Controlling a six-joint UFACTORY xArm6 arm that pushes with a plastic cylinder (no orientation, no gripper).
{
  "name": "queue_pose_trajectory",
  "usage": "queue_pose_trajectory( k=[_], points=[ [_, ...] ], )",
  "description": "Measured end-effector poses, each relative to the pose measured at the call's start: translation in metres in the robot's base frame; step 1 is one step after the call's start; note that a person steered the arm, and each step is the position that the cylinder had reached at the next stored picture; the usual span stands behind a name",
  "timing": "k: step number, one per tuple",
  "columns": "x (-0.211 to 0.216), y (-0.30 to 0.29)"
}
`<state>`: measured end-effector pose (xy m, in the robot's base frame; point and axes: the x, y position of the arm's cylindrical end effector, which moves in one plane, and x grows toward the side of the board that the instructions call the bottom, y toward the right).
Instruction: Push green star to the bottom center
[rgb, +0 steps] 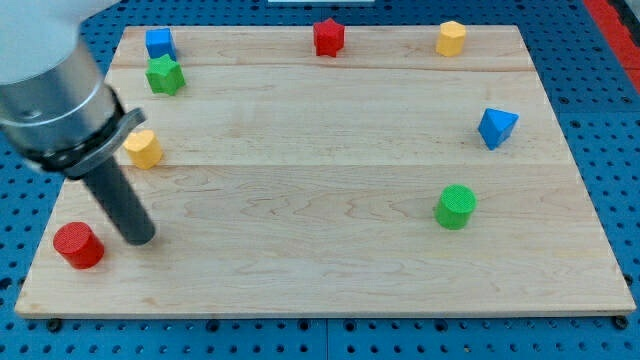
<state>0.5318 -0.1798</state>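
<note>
The green star (165, 75) sits near the board's top left corner, just below a blue cube (159, 43). My tip (139, 238) rests on the board at the lower left, just right of a red cylinder (78, 245) and well below the green star. A yellow block (144, 149) lies between the star and my tip, close to the rod's upper part.
A red star (328, 37) and a yellow hexagonal block (451, 38) sit along the top edge. A blue triangular block (497, 127) is at the right. A green cylinder (456, 206) is at the lower right. The wooden board (330, 270) lies on a blue pegboard.
</note>
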Motion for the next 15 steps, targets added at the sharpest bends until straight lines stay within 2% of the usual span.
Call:
queue_pose_trajectory(
  k=[1, 5, 6, 7, 8, 10, 11, 13, 14, 15],
  points=[
    [-0.030, 0.020],
    [-0.071, 0.046],
    [-0.098, 0.048],
    [-0.146, 0.049],
    [-0.174, 0.048],
    [-0.202, 0.040],
    [-0.215, 0.013],
    [-0.208, 0.012],
    [-0.174, -0.030],
    [-0.170, -0.088]
  ],
)
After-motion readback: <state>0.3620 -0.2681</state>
